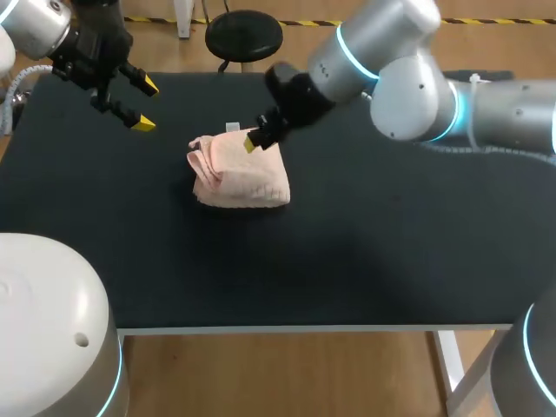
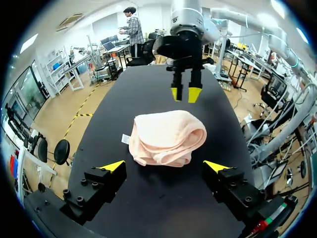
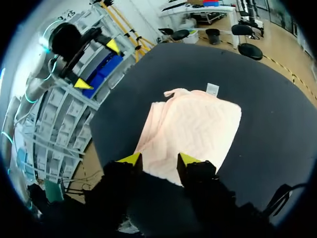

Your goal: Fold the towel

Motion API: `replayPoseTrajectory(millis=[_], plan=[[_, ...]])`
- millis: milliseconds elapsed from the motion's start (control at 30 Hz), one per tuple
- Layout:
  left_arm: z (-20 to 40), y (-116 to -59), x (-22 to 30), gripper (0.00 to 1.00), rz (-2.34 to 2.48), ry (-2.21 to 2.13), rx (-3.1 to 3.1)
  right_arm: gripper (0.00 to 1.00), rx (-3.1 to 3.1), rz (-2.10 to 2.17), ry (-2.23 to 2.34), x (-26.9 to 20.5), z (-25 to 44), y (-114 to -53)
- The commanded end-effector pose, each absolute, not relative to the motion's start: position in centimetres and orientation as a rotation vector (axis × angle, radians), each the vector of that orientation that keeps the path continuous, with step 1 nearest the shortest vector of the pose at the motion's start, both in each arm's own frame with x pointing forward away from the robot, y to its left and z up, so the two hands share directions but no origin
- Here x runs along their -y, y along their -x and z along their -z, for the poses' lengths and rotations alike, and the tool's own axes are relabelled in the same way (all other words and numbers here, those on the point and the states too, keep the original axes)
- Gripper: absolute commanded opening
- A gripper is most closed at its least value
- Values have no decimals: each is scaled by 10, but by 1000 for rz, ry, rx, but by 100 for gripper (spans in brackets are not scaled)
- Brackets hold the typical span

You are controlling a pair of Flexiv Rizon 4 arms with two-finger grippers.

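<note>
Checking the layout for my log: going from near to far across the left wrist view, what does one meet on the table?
left gripper → towel → right gripper

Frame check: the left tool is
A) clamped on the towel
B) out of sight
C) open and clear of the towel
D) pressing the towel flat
C: the left tool hangs wide open, off to one side of the towel and touching nothing.

A matte black tabletop (image 1: 365, 261) rests on a white frame (image 1: 287, 329) with a white leg (image 1: 449, 360)
</note>
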State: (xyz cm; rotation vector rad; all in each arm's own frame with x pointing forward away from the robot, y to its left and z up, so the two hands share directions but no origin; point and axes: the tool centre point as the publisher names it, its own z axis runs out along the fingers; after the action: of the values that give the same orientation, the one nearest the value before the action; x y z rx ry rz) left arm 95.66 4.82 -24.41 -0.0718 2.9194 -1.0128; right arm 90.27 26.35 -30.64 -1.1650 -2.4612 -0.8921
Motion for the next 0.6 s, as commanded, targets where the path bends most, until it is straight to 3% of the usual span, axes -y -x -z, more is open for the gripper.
replayPoseTrajectory(millis=[33,600], plan=[[245,-956,-49,100,1016,68,-2915,0,2401,867,1108,-268,328,-902],[245,-956,-49,100,1016,68,-2915,0,2449,636,891,-330,387,-869]])
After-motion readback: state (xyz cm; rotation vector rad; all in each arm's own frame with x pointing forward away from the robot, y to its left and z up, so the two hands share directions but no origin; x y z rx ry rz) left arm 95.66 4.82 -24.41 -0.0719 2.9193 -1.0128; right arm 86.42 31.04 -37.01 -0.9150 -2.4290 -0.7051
